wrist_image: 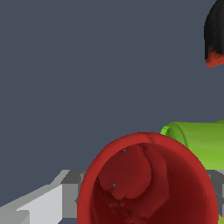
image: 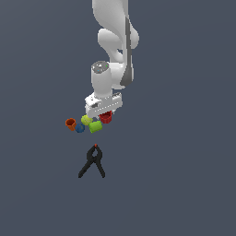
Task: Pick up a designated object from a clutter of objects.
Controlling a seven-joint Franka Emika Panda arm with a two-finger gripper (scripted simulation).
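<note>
The tool (image: 105, 110) is low over the red cup (image: 106, 117), at 1 to 2 o'clock of the green cup (image: 95, 126) on the tabletop (image: 184, 184); I cannot tell whether it is clamped, so lifting is left.

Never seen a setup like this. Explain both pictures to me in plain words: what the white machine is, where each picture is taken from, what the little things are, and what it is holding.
These are simulator renders. The white machine is a robot arm with a two-fingered gripper. One picture looks at the scene from outside; the other comes from a camera on the arm's wrist. On the grey surface lie an orange cup, a blue cup, a yellow-green ball, a green cup and a black clamp. The gripper sits right over the red cup, which fills the wrist view. Whether it actually grips the cup cannot be told.
</note>
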